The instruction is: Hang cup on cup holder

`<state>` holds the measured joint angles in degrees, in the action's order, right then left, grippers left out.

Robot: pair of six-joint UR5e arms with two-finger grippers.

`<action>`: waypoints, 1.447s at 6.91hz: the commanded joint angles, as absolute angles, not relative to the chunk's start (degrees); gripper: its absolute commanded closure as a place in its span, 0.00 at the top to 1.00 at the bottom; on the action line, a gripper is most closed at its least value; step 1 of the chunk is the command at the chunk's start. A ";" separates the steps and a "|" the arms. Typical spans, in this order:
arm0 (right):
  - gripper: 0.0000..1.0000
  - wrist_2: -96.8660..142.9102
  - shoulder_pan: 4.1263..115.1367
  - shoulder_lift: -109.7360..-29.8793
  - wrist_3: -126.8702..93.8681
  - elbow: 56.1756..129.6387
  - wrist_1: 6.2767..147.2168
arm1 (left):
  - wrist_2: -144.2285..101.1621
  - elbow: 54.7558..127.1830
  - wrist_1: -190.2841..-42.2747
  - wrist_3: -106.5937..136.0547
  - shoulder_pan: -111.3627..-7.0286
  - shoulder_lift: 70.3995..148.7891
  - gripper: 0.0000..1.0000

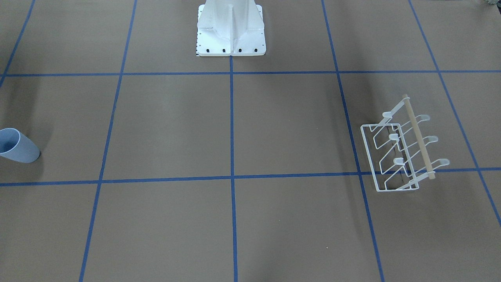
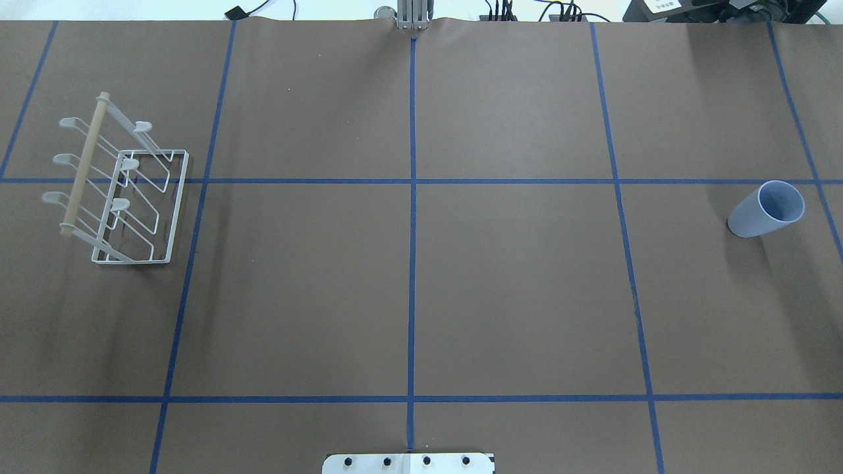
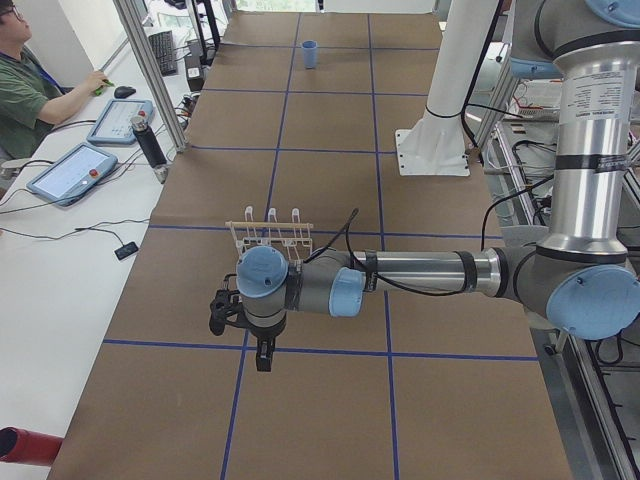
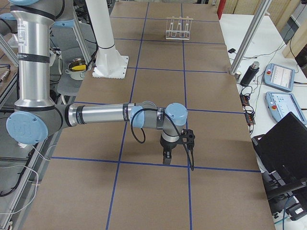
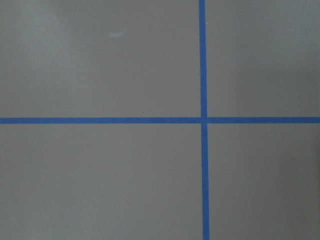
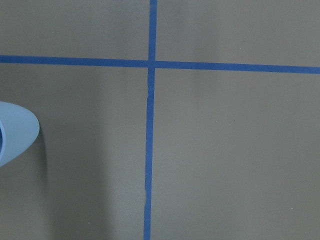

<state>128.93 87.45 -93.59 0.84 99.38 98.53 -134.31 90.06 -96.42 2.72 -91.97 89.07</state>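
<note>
The light-blue cup stands upright, mouth up, near the table's right end; it also shows in the front view, far off in the left side view, and at the left edge of the right wrist view. The white wire cup holder with its wooden rod stands near the left end, and its prongs bear nothing. My left gripper hangs above the table on the near side of the rack. My right gripper points down over the table. Whether either gripper is open or shut, I cannot tell.
The white bolted robot pedestal stands at the table's robot-side edge. Blue tape lines grid the brown table. An operator sits beside tablets off the far edge. A laptop and pendants lie on the side bench.
</note>
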 commanded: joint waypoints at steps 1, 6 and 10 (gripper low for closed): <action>1.00 128.93 87.45 -93.52 0.79 99.49 98.61 | -134.30 89.91 -96.42 2.72 -91.93 89.03 0.99; 1.00 128.94 87.45 -92.81 0.27 101.15 98.44 | -134.30 89.91 -96.33 2.72 -92.02 89.12 0.99; 1.00 130.76 81.85 -86.05 -0.52 102.92 96.79 | -134.47 90.79 -97.90 2.90 -90.89 89.82 0.99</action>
